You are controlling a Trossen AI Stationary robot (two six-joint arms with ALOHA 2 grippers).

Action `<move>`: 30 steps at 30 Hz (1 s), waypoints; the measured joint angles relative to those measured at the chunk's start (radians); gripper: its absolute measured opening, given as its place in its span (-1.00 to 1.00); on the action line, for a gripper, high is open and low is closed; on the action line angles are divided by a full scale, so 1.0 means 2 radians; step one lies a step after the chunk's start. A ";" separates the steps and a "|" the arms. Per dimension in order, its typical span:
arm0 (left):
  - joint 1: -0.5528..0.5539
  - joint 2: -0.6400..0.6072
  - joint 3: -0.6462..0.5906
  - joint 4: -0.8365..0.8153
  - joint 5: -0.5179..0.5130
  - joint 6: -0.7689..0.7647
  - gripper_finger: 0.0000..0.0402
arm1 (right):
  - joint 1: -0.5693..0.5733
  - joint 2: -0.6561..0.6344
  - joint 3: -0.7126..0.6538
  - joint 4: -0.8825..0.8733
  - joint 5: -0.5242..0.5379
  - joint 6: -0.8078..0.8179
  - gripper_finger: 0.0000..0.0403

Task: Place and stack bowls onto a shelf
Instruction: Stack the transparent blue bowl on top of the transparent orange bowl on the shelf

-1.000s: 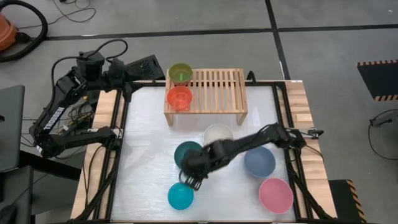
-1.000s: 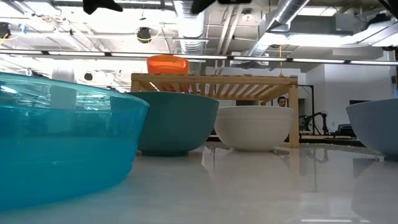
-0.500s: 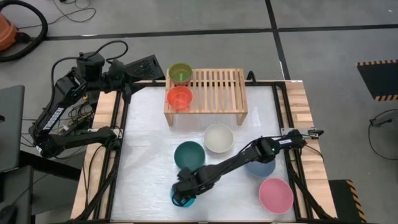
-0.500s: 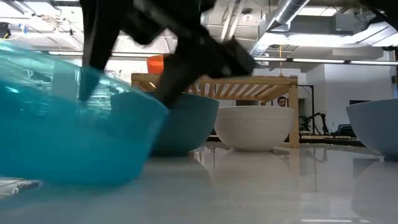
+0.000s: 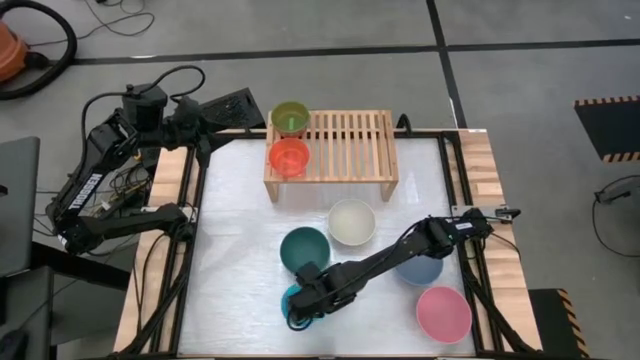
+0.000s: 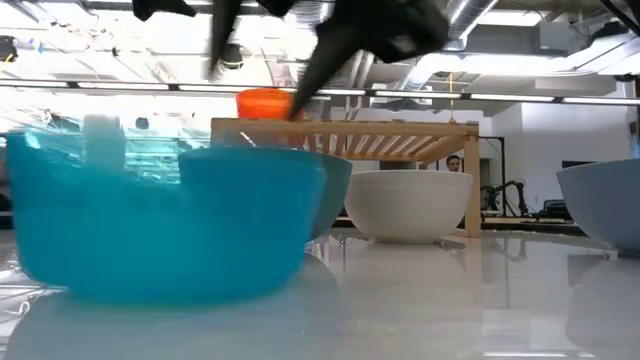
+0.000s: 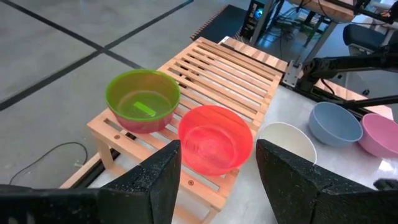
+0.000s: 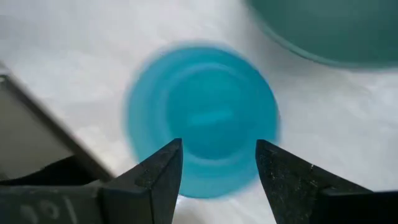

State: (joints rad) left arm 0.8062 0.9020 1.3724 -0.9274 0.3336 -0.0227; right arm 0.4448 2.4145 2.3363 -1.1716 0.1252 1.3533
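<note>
Right tool over cyan bowl at lower centre of table, fingers spread, gripping nothing, left tool parted left of shelf at upper centre, orange-red bowl and lime green bowl on shelf's left end.

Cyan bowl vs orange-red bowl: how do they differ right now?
Place: the cyan bowl sits on the table near its front edge; the orange-red bowl sits on the shelf, beside the lime green bowl.
Attention: the right gripper hangs open directly over the cyan bowl; nothing is at the orange-red bowl, with the left gripper open off the table's far left corner.
Shared: both round, plain, upright and empty.
</note>
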 joint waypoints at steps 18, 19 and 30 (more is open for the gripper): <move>0.000 0.000 0.000 -0.001 0.000 0.009 -0.04 | -0.002 0.022 -0.001 -0.042 0.009 0.000 0.13; 0.000 0.000 0.000 -0.001 0.000 0.009 -0.04 | -0.002 0.022 0.000 -0.044 0.014 0.000 0.13; 0.000 0.000 -0.001 -0.001 0.000 0.010 -0.04 | -0.002 0.023 -0.001 -0.053 0.016 -0.025 0.13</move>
State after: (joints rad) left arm 0.8066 0.9024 1.3712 -0.9298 0.3344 -0.0032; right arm 0.4416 2.4596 2.3341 -1.2783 0.1576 1.3029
